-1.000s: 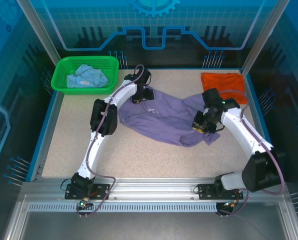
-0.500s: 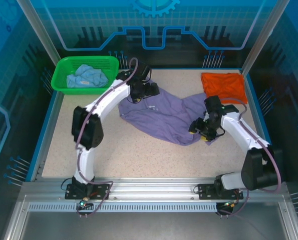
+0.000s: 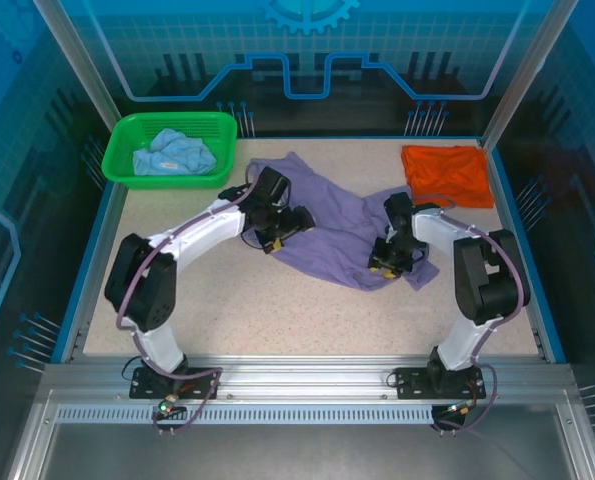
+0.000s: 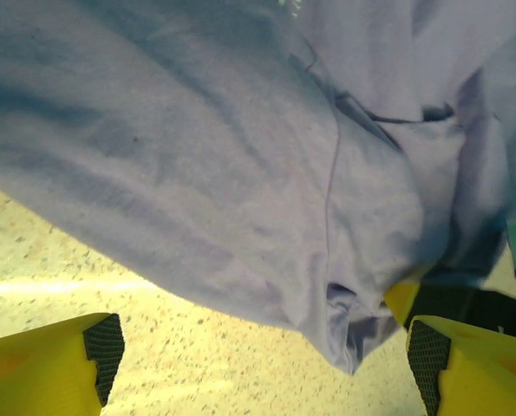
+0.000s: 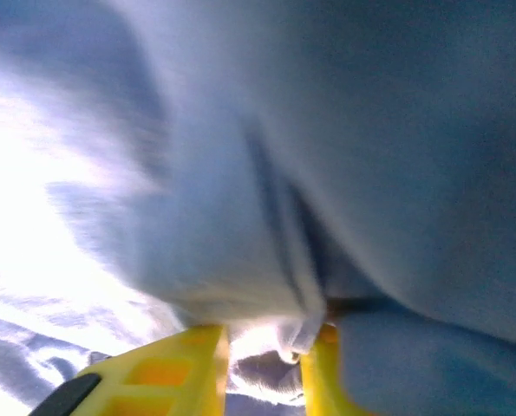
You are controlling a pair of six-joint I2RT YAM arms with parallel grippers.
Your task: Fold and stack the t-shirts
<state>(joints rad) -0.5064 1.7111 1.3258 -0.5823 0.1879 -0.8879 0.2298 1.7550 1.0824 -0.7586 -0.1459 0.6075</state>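
The desk [image 3: 277, 300] is a pale speckled surface with a blue border, closed in by translucent blue panels with printed line patterns and slanted metal posts. A ribbed aluminium rail [image 3: 307, 380] carries both arm bases along its near edge.

The lavender t-shirt [image 3: 337, 225] lies crumpled and unfolded about mid-desk, one part reaching toward the back. Behind it and to its right, almost touching, the orange t-shirt [image 3: 447, 172] lies flat and folded in the back corner. Behind it and to its left stands a green basket [image 3: 127, 130] just beside its back edge, with the light blue t-shirt [image 3: 175, 152] bunched inside.

The left arm stretches over the lavender t-shirt's left part and hides some of it. The left claw [image 3: 295, 226] hovers there with its fingers spread wide; in the wrist view [image 4: 262, 347] the shirt's hem hangs ahead of them, ungripped. The right claw [image 3: 380, 263] sits at the shirt's near right edge, still closing on a fold of the lavender cloth [image 5: 262, 347].
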